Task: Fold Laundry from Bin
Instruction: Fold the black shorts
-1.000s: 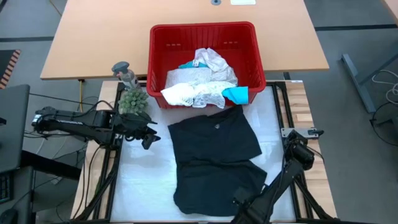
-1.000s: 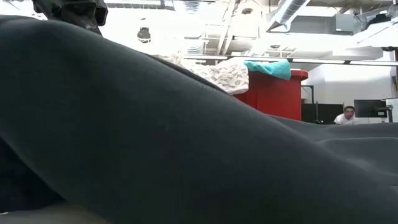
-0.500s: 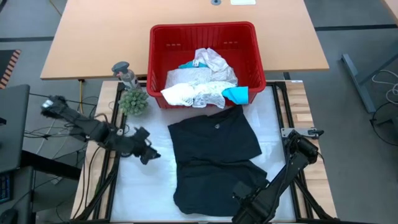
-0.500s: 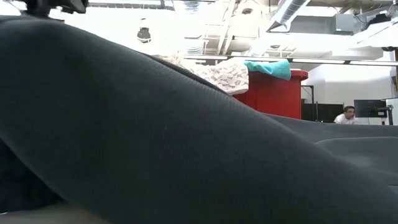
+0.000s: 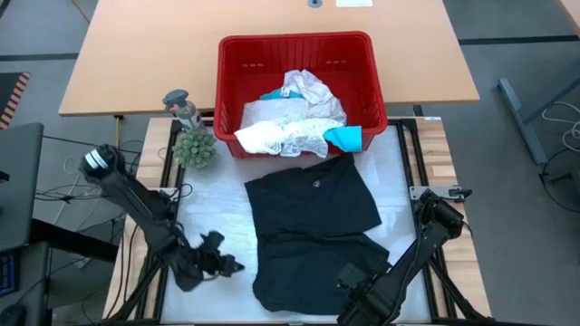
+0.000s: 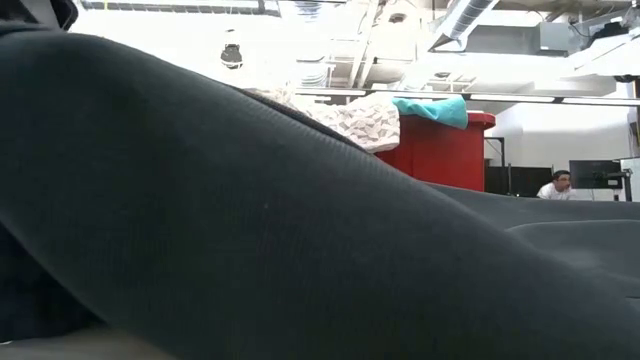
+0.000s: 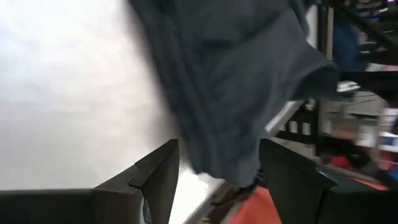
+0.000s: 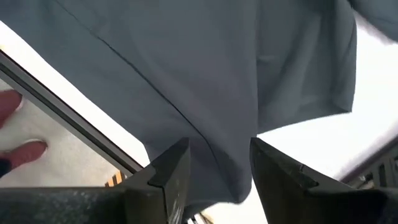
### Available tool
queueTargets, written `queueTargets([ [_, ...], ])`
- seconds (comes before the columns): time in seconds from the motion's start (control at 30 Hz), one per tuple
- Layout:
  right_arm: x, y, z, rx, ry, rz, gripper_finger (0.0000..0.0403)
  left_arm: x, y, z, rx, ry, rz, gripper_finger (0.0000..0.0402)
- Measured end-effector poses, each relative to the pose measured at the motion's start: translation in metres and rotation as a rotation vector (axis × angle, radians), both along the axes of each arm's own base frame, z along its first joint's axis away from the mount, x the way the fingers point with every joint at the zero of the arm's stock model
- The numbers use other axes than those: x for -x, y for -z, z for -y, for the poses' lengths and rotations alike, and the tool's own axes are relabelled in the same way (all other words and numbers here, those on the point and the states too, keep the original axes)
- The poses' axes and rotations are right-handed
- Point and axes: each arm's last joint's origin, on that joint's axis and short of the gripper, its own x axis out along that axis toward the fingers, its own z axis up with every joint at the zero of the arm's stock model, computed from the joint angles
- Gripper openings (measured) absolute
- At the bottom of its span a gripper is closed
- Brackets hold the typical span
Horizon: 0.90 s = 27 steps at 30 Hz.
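A black garment [image 5: 313, 231] lies spread on the white table cover [image 5: 213, 213], its near part folded into bulges. It fills the low view [image 6: 250, 220]. At the far side stands the red bin [image 5: 294, 91], holding white lacy cloths [image 5: 290, 122] and a teal one [image 5: 344, 138] that hangs over the bin's near rim. My left gripper [image 7: 217, 149] is open, low beside the garment's near left corner [image 5: 258, 281], pointing at it. My right gripper [image 8: 219, 146] is open and points down over the garment's near right part, well above it.
A small green plant [image 5: 195, 147] and a grey-headed spray bottle stand at the far left of the cover. A wooden table [image 5: 136, 54] lies beyond the bin. Black frame rails [image 5: 412, 154] run along the sides. A person [image 6: 560, 185] sits far off in the room.
My left gripper has swung from beside the plant toward the table's near edge and sunk lower, rolling about its own line as it went. It now stands by the black garment's near left corner. The garment and the bin have not moved.
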Motion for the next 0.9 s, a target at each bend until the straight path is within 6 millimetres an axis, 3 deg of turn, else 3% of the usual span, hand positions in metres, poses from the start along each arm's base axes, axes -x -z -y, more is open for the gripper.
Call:
queueTargets([
  [0.2, 0.000, 0.000, -0.004, 0.012, -0.040, 0.048, 0.0190, -0.024, 0.039, 0.032, 0.162, -0.070, 0.106, 0.0209],
  [0.37, 0.002, 0.001, -0.009, -0.001, -0.095, 0.063, 0.0189, -0.036, 0.062, 0.050, 0.208, -0.122, 0.088, 0.0209],
  [0.5, 0.006, 0.001, -0.015, 0.005, -0.117, 0.094, 0.0189, -0.041, 0.067, 0.062, 0.213, -0.132, 0.063, 0.0209],
  [0.67, 0.012, 0.001, -0.022, 0.000, -0.134, 0.123, 0.0189, -0.040, 0.060, 0.074, 0.202, -0.133, 0.050, 0.0209],
  [0.9, 0.018, 0.000, -0.033, -0.015, -0.143, 0.181, 0.0189, -0.037, 0.056, 0.077, 0.131, -0.179, -0.071, 0.0209],
])
